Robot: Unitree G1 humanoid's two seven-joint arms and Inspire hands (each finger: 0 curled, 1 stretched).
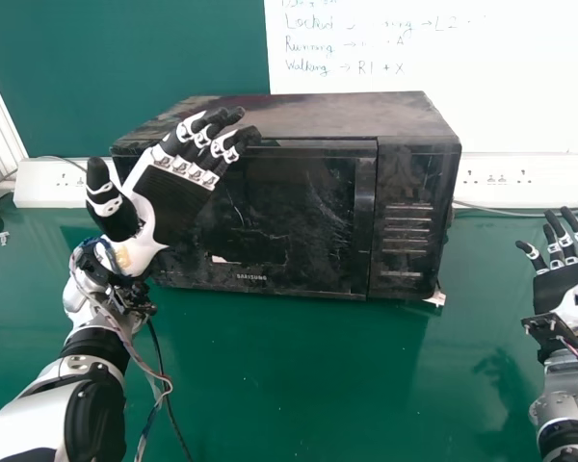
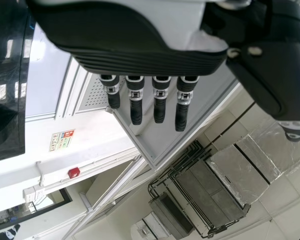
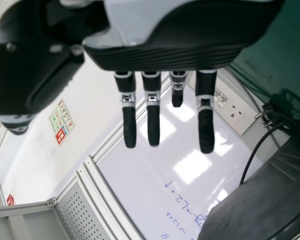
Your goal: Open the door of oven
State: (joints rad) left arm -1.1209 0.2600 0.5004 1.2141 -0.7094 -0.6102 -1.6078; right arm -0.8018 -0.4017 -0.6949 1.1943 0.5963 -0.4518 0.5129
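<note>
A black microwave-type oven (image 1: 289, 212) stands on the green table, its door shut, with the upright handle (image 1: 364, 217) at the door's right edge beside the control panel. My left hand (image 1: 169, 197) is in front of the door's left part, palm showing and fingers partly curled toward the upper right; whether it touches the door I cannot tell. In the left wrist view, the left hand (image 2: 140, 55) has its fingers partly curled. My right hand (image 1: 565, 279) is over the table at the far right, apart from the oven, its fingers extended; the right wrist view has the right hand (image 3: 160, 57) too.
The green table (image 1: 299, 385) spreads before the oven. Behind it are a left socket strip (image 1: 48, 183), a right socket strip (image 1: 515, 181) with cables, and a whiteboard (image 1: 520, 87). A black cable (image 1: 164, 385) hangs beside my left forearm.
</note>
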